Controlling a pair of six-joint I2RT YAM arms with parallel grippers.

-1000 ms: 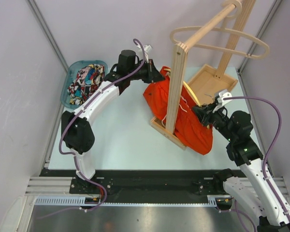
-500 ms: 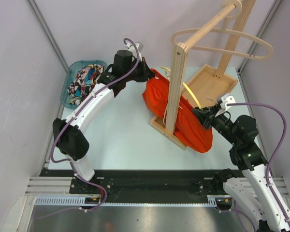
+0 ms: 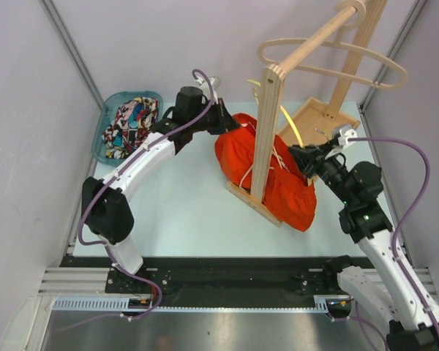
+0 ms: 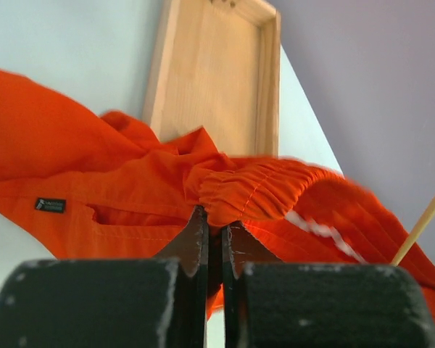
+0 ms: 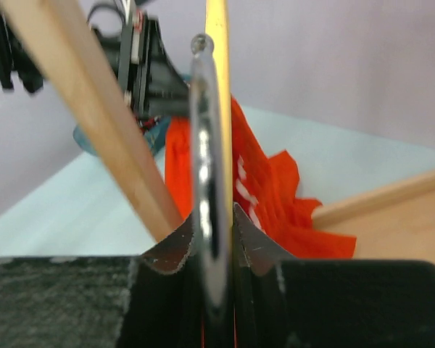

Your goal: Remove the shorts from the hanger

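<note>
Orange-red shorts (image 3: 271, 175) hang bunched above the tabletop (image 3: 183, 197) at the wooden stand, white drawstring (image 4: 322, 230) showing. Left end effector (image 4: 214, 232) is clamped on the gathered waistband (image 4: 254, 192). Right end effector (image 5: 214, 225) pinches the hanger's yellow body. Comic-print shorts (image 3: 130, 124) sit crumpled in the blue basket (image 3: 100, 135).

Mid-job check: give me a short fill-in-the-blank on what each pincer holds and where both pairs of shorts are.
1. The plain shorts whose waistband the left pincer pinches are ____ in colour.
2. The right pincer is shut on the yellow ____ of the hanger.
3. The comic-print shorts lie in the basket on the robot's ____ side.

Missing words: orange; body; left
</note>
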